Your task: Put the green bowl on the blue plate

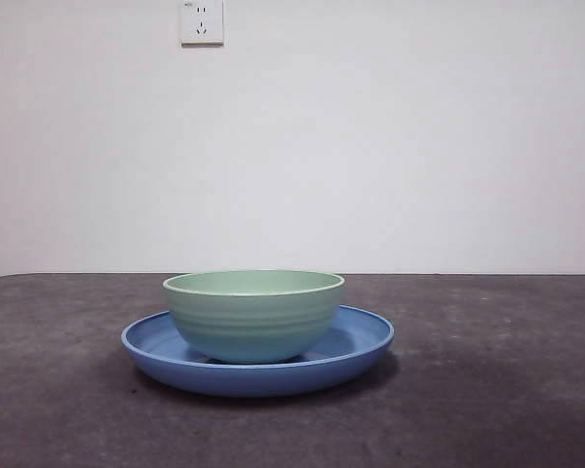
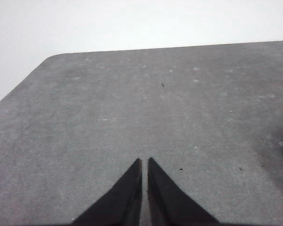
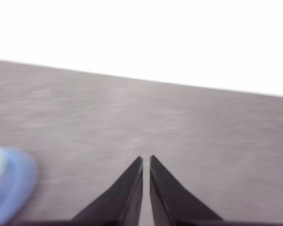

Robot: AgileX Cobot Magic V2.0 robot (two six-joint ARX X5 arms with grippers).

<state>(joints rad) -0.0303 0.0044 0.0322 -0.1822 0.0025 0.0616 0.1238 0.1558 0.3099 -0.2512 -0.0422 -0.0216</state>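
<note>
The pale green bowl (image 1: 253, 314) stands upright in the middle of the blue plate (image 1: 363, 338), on the dark grey table in the front view. No arm shows in that view. My left gripper (image 2: 145, 160) is shut over bare tabletop, holding nothing. My right gripper (image 3: 146, 157) is also shut and empty; in its blurred wrist view the blue plate's rim (image 3: 19, 181) shows at the edge, off to one side of the jaws.
A white wall with a power socket (image 1: 202, 21) stands behind the table. The left wrist view shows the table's rounded far corner (image 2: 54, 56) and its edge.
</note>
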